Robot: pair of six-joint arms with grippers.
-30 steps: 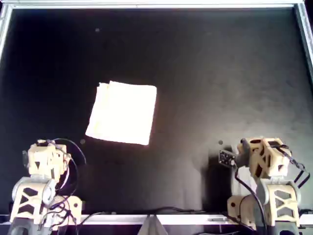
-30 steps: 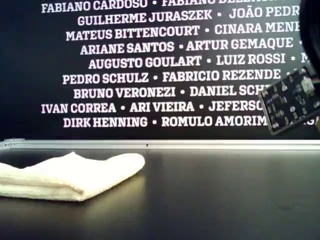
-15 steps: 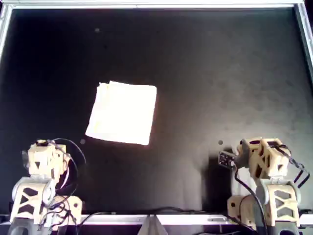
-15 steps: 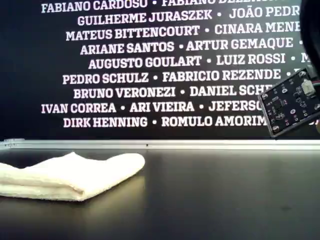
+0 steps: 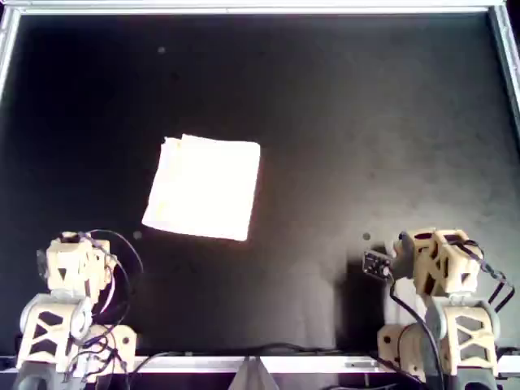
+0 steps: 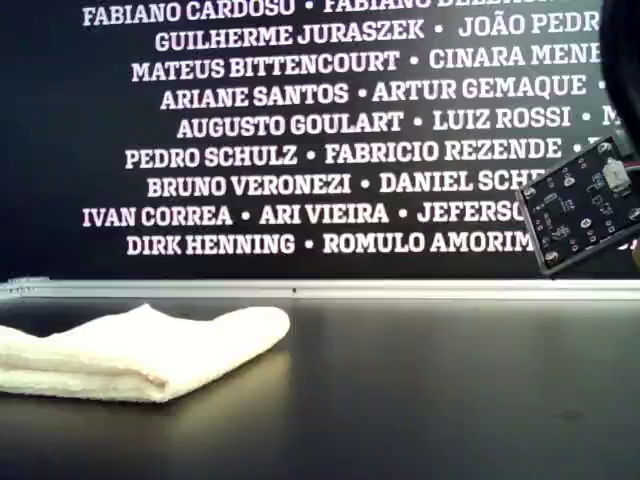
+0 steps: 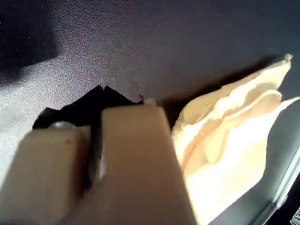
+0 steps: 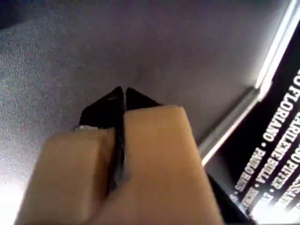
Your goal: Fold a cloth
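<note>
White names behind folded cloth [image 6: 140, 352]

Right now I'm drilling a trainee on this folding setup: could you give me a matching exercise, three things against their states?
Things:
1. cloth
2. left gripper
3. right gripper

States:
A. shut, over bare table with the metal edge rail beyond it
B. folded in layers, lying free on the table
C. shut, empty, with the cloth just beyond its tips

Pairs: 1-B, 2-C, 3-A
</note>
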